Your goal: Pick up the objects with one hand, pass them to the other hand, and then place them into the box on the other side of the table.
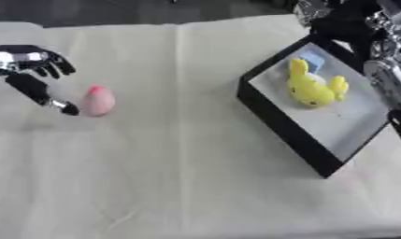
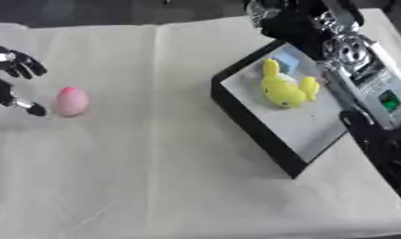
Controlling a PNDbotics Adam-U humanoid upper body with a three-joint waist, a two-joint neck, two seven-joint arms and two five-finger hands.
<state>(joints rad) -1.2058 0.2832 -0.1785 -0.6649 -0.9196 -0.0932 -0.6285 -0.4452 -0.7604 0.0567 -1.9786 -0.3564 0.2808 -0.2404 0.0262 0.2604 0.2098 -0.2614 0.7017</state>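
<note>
One pale cloth-covered surface (image 1: 195, 177) is seen from above, bare along its near edge. Farther back on the left, a pink egg-shaped object (image 1: 98, 100) lies on the cloth, with the left robot hand (image 1: 27, 63) just beside it, thumb stretched toward it and fingers loosely curled, nothing held. On the right a black box (image 1: 281, 122) holds a yellow plush toy (image 1: 312, 87) and something light blue (image 1: 312, 61); the right robot hand (image 2: 289, 16) is seen at the box's far corner, its fingers impossible to make out.
</note>
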